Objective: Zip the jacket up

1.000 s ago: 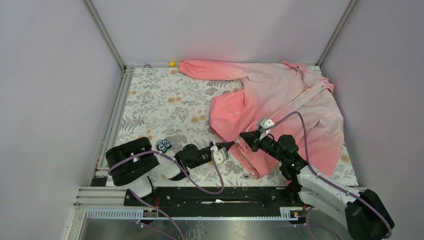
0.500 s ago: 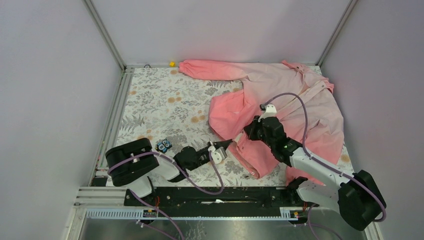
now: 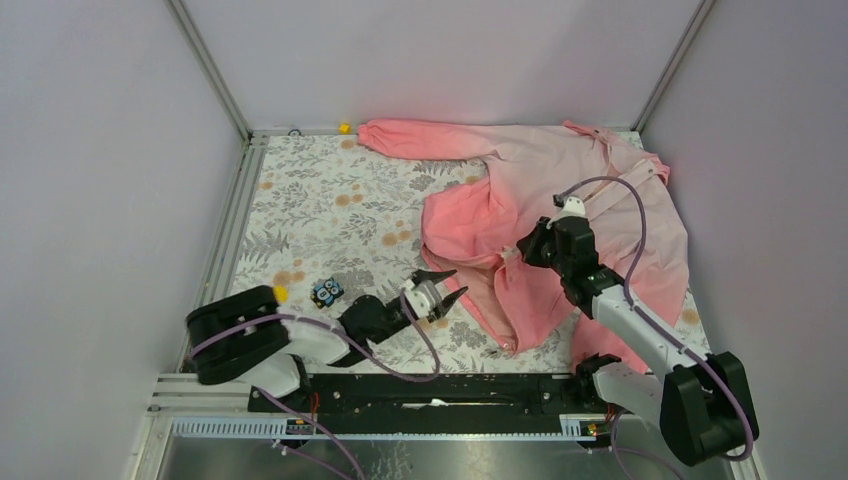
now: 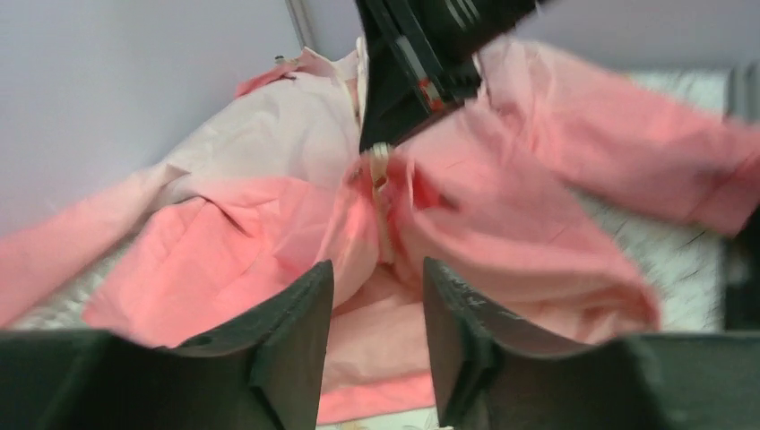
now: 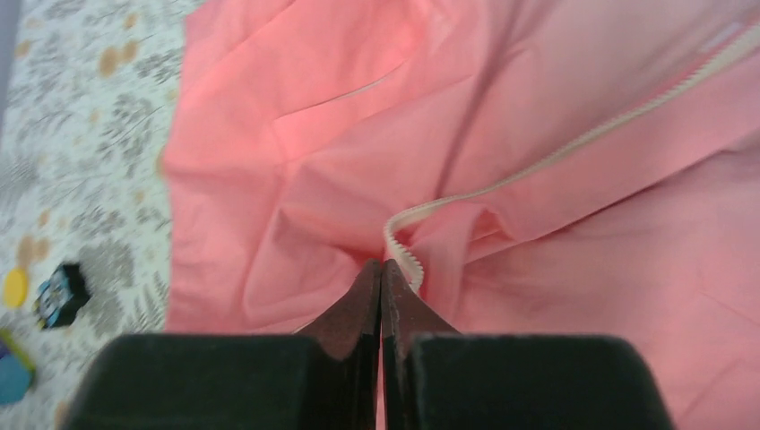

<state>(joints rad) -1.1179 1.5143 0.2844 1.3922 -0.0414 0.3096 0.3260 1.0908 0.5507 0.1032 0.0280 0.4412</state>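
Observation:
The pink jacket [image 3: 560, 200] lies spread on the right half of the table, its white zipper [image 5: 538, 161] running up toward the collar. My right gripper [image 3: 524, 250] is shut, pinching the jacket at the zipper's lower part [image 5: 383, 265], where the fabric bunches up. My left gripper [image 3: 446, 284] is open and empty, just left of the jacket's lower hem and not touching it. In the left wrist view my left gripper [image 4: 376, 269] faces the jacket [image 4: 502, 224], with the right gripper [image 4: 421, 63] pinching the zipper beyond.
A small black and blue toy [image 3: 327, 291] lies on the floral cloth [image 3: 330, 210] left of my left gripper; it also shows in the right wrist view [image 5: 61, 294]. A yellow piece [image 3: 345, 127] sits at the far edge by the sleeve cuff. Grey walls close in the left, right and far sides.
My right gripper has moved away and to the right along the zipper, staying shut. My left gripper has let go of the jacket's hem, opened, and risen a little.

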